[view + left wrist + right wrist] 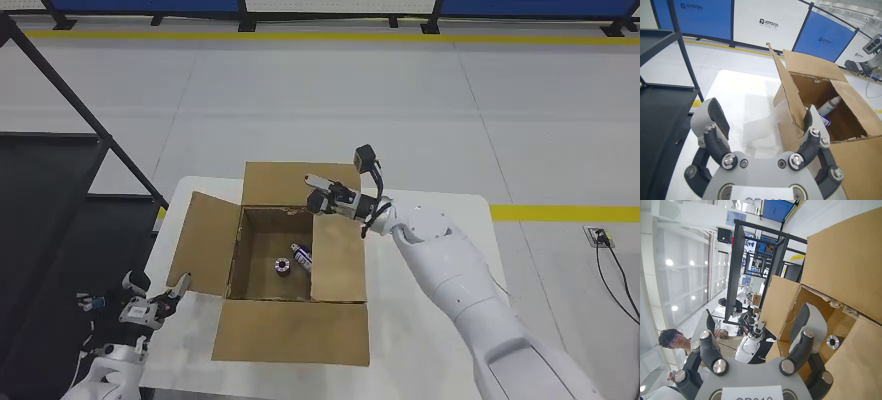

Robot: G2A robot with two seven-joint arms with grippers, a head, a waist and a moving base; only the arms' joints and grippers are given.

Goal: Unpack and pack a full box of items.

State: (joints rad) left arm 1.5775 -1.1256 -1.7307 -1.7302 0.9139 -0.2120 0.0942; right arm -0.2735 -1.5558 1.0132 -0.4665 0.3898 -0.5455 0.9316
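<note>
Open cardboard box on white table, flaps folded out, bottle and metal cylinder lying on its floor, right gripper above the far rim, jaws apart, holding nothing, left gripper near the left flap, jaws apart, holding nothing.

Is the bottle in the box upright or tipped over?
Tipped over: the bottle lies on its side on the box floor, near the metal ring.
</note>
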